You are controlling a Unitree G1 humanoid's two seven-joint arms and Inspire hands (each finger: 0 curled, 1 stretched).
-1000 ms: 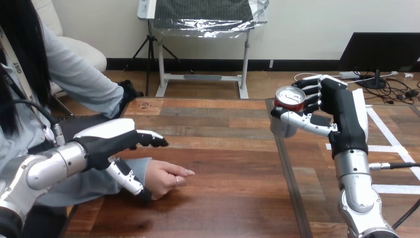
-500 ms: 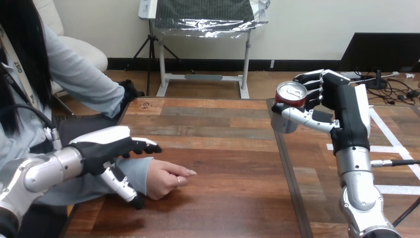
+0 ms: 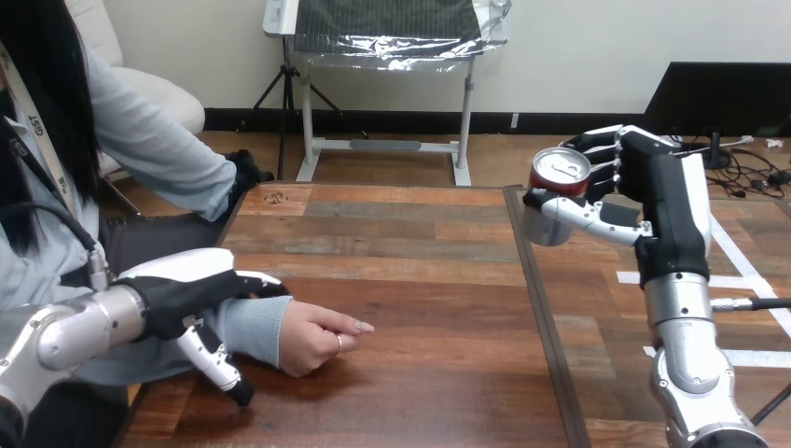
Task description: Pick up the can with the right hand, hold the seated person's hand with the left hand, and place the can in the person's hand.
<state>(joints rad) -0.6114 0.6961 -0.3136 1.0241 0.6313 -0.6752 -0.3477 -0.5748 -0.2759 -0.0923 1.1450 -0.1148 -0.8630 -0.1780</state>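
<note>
can [image 3: 558,194] gripped in right hand [image 3: 644,201]

The person's hand [image 3: 317,338] rests on the tabletop [image 3: 420,280] near its left edge, toward the near side. The left robot hand [image 3: 182,294] stands over the person's wrist [image 3: 256,327], thumb on the near side. The can [image 3: 558,198] sits upright, grasped by the right robot hand [image 3: 653,201], above the tabletop's right part, toward the far edge, well apart from the person's hand.

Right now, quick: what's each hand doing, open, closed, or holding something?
Left hand: open, straddling the person's wrist, not clasping it.
Right hand: closed round the can, held upright in the air.
</note>
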